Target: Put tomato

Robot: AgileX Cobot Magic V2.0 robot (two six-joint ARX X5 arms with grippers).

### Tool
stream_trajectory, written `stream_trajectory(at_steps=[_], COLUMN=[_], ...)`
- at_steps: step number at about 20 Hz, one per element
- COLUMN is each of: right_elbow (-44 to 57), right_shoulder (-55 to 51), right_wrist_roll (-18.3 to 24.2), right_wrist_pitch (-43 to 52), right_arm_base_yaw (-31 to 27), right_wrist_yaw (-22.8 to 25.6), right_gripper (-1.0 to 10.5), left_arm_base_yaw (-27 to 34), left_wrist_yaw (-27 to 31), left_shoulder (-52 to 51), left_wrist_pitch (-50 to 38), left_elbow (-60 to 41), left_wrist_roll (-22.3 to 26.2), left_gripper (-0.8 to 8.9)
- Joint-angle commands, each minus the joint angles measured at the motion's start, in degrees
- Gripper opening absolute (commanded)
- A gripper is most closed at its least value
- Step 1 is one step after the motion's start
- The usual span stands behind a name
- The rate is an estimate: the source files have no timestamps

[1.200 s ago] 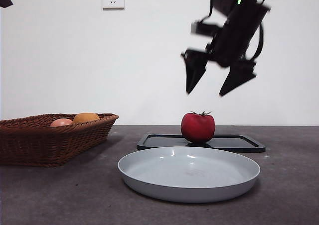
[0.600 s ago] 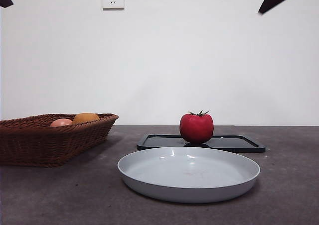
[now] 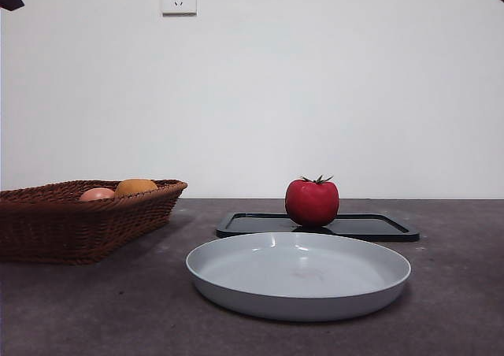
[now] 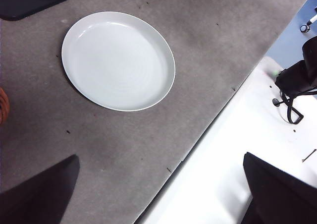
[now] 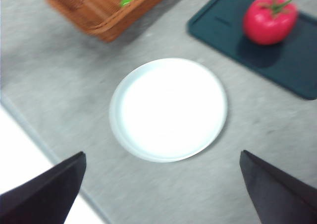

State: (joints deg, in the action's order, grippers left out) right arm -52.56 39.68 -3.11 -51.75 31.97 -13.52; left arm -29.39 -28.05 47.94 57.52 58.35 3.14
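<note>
You see the tomato (image 3: 312, 202) upright, calyx up, on the black tray (image 3: 378, 227) behind the grey plate (image 3: 298, 274). The basket (image 3: 79, 218) sits well apart. Both grippers' jaws spread wide, empty.

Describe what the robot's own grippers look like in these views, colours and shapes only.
Little of them shows. The left gripper shows two matte black, wedge-shaped jaws tapering to points. The right gripper has the same plain black wedges, slightly blurred. No markings or cables are visible on either.
</note>
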Motion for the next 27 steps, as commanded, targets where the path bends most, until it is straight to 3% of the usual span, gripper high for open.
stream_trajectory(at_steps=[1, 5, 6, 10, 11, 27], right_elbow=[0.57, 0.61, 0.61, 0.61, 0.61, 0.59], right_shoulder=[-1.73, -3.13, -3.1, -3.1, -3.1, -3.1], right_wrist_roll=[-1.01, -0.98, -0.98, -0.96, -0.96, -0.96], right_wrist_pitch=[0.61, 1.14, 1.09, 1.11, 1.09, 1.2], right_arm_base_yaw=[0.59, 0.59, 0.59, 0.59, 0.59, 0.59], right_wrist_yaw=[-0.42, -0.42, -0.44, -0.42, -0.44, -0.35], right_gripper=[4.8, 4.7, 4.2, 0.3, 0.1, 0.1], left_arm_base_yaw=[-0.24, -0.24, -0.24, -0.24, -0.24, -0.24], left_wrist_yaw=[-0.28, -0.28, -0.28, -0.28, -0.28, -0.28], left_shoulder=[0.33, 0.33, 0.33, 0.33, 0.33, 0.33], left_wrist_pitch=[-0.52, -0.5, -0.48, -0.52, -0.52, -0.48], left_elbow=[1.14, 1.14, 1.14, 1.14, 1.14, 1.14], left_wrist_roll=[0.48, 0.48, 0.48, 0.5, 0.48, 0.48], left_gripper=[5.22, 5.19, 4.76, 0.62, 0.04, 0.09])
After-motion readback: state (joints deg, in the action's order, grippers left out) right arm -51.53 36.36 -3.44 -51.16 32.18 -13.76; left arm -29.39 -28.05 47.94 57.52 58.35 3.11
